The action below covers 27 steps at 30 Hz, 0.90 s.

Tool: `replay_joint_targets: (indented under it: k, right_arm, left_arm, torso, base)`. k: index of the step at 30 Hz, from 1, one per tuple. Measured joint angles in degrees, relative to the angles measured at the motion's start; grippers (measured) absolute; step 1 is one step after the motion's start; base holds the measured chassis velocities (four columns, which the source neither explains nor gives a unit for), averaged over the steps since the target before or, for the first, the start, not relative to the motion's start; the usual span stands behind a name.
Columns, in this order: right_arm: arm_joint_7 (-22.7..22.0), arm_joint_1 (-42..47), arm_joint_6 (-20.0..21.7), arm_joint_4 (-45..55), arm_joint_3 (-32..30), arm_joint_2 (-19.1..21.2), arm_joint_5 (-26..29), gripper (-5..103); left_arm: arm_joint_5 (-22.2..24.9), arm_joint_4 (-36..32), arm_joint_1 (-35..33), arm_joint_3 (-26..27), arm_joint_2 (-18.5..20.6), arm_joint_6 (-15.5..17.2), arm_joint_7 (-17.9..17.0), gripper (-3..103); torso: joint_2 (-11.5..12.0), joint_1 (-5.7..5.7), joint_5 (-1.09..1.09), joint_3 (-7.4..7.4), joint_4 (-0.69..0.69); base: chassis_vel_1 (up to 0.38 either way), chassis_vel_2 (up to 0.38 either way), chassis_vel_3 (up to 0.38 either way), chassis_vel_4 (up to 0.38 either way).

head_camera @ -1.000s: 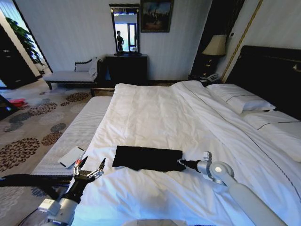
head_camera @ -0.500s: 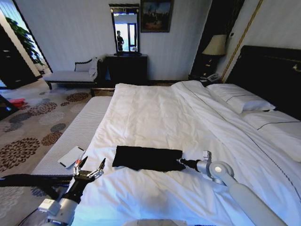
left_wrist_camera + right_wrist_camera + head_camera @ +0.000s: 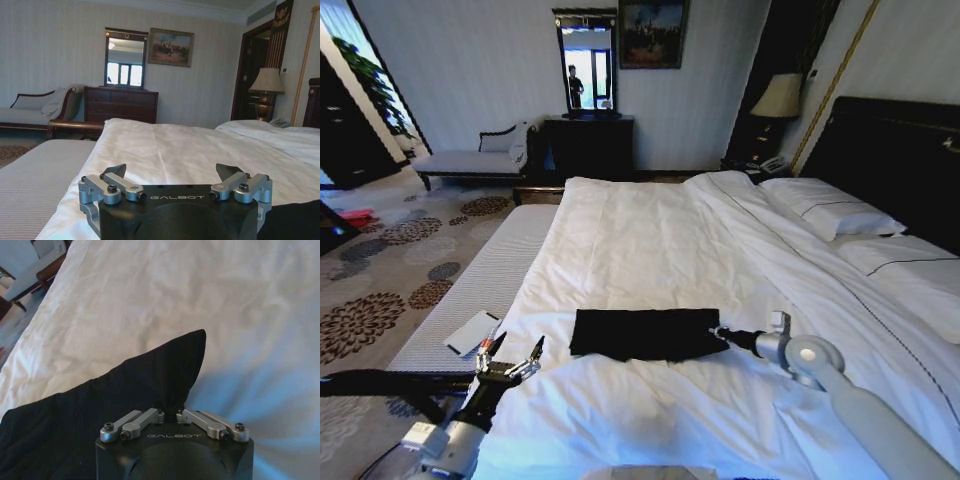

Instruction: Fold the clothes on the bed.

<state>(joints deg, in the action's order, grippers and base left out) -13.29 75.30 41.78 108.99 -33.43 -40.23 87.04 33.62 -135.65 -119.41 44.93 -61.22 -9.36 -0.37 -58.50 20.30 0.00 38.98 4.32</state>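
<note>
Head view: the T-shirt (image 3: 645,333) lies as a dark flat band on the white duvet of the bed (image 3: 650,240), near the foot edge and a little toward the bed's left side. It looks already folded into a narrow strip, its lettering hidden. The right gripper (image 3: 721,333) is rising at the shirt's right end, a little above the duvet. In the right wrist view its fingers (image 3: 145,417) are drawn in narrow on the black cloth (image 3: 125,405), pinching a corner of fabric that rises to a peak above them. The left gripper (image 3: 510,358) hangs off the left edge of the bed, beside the foot corner, with its jaws spread wide and nothing between them. A white card (image 3: 473,332) lies on the striped bench along that edge, apart from the shirt.

The step in hand looks like a pull to the right: the right end is gripped and the whole strip is drawn along the duvet with it. The next move calls for laying that end down square. The soft cloth may slide or bunch.
</note>
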Motion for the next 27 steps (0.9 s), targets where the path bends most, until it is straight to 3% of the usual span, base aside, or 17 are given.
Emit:
replay_joint_targets:
  k: [12, 27]
  right_arm:
    - [1.2, 2.4, 0.2, -4.6, -7.0, 4.7, -0.1, 4]
    - [2.8, 1.7, -0.8, -11.7, -9.1, 7.4, -3.4, 4]
  left_arm:
    - [0.0, 0.0, 0.0, 0.0, 0.0, 0.0, 0.0, 100]
    - [0.0, 0.0, 0.0, 0.0, 0.0, 0.0, 0.0, 100]
  torso:
    - [0.0, 0.00, 0.01, 0.00, 0.00]
    - [0.0, 0.00, 0.00, 0.00, 0.00]
  base:
    - [0.000, 0.000, 0.000, 0.000]
    - [0.000, 0.000, 0.000, 0.000]
